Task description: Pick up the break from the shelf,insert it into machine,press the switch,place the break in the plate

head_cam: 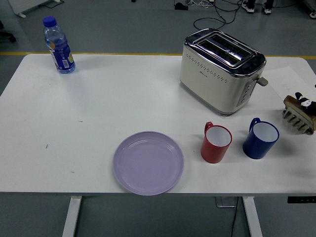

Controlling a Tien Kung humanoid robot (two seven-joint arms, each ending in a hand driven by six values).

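Counter [98,108], white, wide, its near edge running across the lower part of your view. Item one, far left corner: a clear water bottle [59,47] with a blue cap and blue label, upright, well apart from everything else. Item two, near edge, centre: a pale lilac plate [148,163], round, nothing on it. Item three, far side, right of centre: a cream and chrome toaster [217,84], set at an angle. You see its two top slots [224,49] from above and nothing stands up out of them. Its lever [262,81] projects from the right end, high on that end. Item four, in front of the toaster and just right of the plate: a red mug [216,144], white inside, upright, handle turned to the far side. Item five, just beside it to the right but not touching: a blue mug [260,140], also white inside, upright. Item six, far right edge, partly cut off by the frame: a small wooden shelf [297,120] with upright slats, holding a brown piece of bread [293,102]. The small black and white thing on top is part of your right hand. Left hand and right hand: only a little of the right enters your view, so you cannot tell how the fingers stand or whether they hold anything.
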